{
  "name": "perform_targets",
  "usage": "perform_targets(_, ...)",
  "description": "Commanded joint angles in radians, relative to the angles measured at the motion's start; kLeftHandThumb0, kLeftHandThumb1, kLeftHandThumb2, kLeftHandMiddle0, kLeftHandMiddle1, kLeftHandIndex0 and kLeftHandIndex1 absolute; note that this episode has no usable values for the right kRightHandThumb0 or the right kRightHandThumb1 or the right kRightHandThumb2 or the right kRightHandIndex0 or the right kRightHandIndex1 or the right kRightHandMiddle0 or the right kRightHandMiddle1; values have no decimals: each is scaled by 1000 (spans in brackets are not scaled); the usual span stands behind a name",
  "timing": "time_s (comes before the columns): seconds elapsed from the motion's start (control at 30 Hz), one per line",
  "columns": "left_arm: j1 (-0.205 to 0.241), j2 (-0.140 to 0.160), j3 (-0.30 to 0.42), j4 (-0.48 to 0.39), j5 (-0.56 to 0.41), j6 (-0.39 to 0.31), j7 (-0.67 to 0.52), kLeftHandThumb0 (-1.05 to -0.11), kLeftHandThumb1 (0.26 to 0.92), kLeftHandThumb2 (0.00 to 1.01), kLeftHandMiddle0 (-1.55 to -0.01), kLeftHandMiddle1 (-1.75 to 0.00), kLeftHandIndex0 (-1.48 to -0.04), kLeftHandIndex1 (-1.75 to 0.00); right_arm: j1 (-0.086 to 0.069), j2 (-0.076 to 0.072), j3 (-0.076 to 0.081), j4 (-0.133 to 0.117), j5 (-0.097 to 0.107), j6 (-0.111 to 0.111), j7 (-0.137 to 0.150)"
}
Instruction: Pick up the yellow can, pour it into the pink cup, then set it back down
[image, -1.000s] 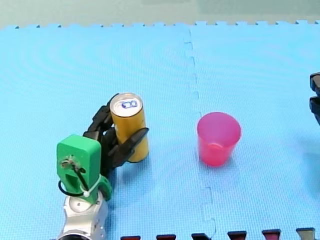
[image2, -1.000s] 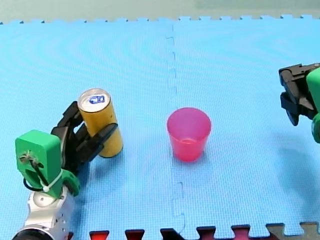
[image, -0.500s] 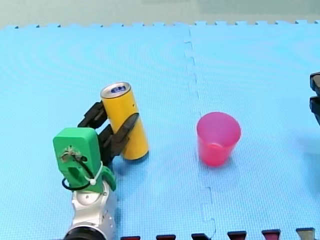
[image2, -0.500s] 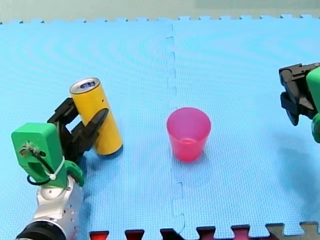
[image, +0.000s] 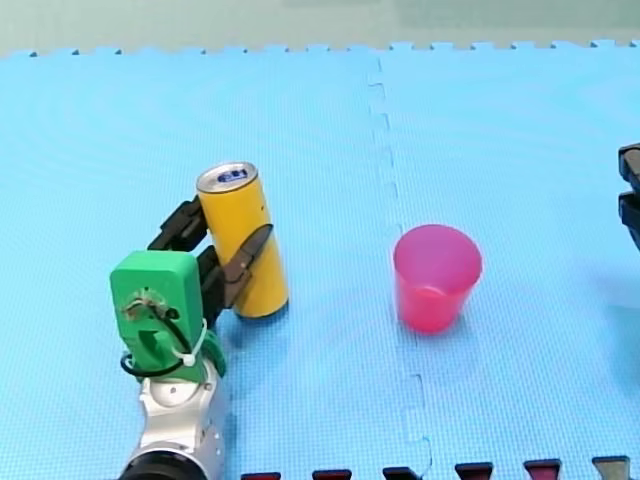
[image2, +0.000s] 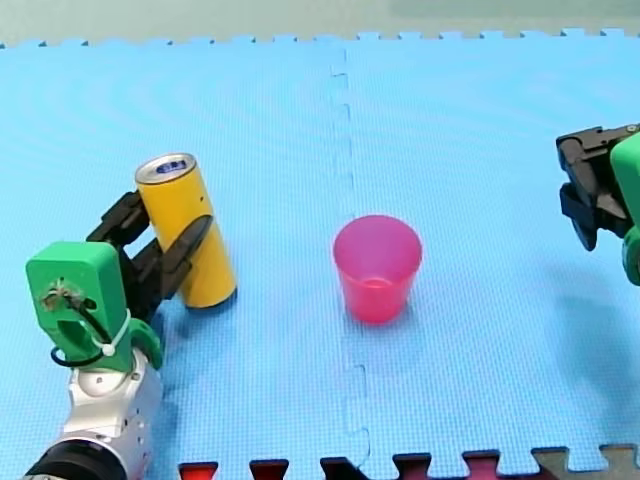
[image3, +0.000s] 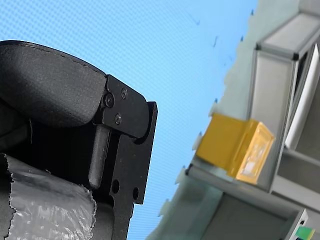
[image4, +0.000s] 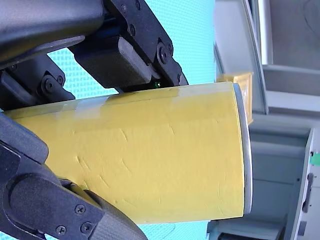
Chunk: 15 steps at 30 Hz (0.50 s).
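Observation:
The yellow can (image: 240, 242) stands on the blue foam mat (image: 330, 130) at the front left, leaning a little to the left, its silver top up. My left hand (image: 222, 248) is shut on it, with the thumb across the can's front and the other fingers behind it. The second wrist view shows the same grasp close up, with black fingers (image4: 125, 55) pressed on both sides of the can (image4: 150, 155). The pink cup (image: 437, 276) stands upright to the can's right, about a hand's width away. My right hand (image2: 592, 190) hangs at the mat's right edge, holding nothing.
A jigsaw seam (image: 385, 150) runs front to back through the mat, just left of the cup. Beyond the mat's far edge stands a metal frame (image3: 280, 100) with a yellow block (image3: 235, 147) on it. The mat's toothed front edge (image2: 400, 468) lies close below the cup.
The can, in my left hand, has moved left and away from me and leans more, its base now on the mat. The cup and the right hand have not moved.

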Motion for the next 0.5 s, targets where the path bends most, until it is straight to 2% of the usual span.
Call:
perform_targets(0.0,-7,9,1,-8,1,-2,1,-362,816,0,-1307,-30,-1207,-12,0,2,1,1,-1,-5,-5)
perform_targets(0.2,-12,21,-8,-39,11,-31,-1,-376,807,0,-1322,-24,-1217,-10,3,11,1,4,0,-4,-8)
perform_targets(0.33,-25,13,-28,-60,46,-84,43,-364,805,1,-1327,-17,-1217,-5,2,15,5,2,-1,2,-3)
perform_targets(0.47,-48,11,-45,-65,77,-78,96,-367,803,0,-1332,-14,-1218,-4,1,22,3,1,3,6,-3)
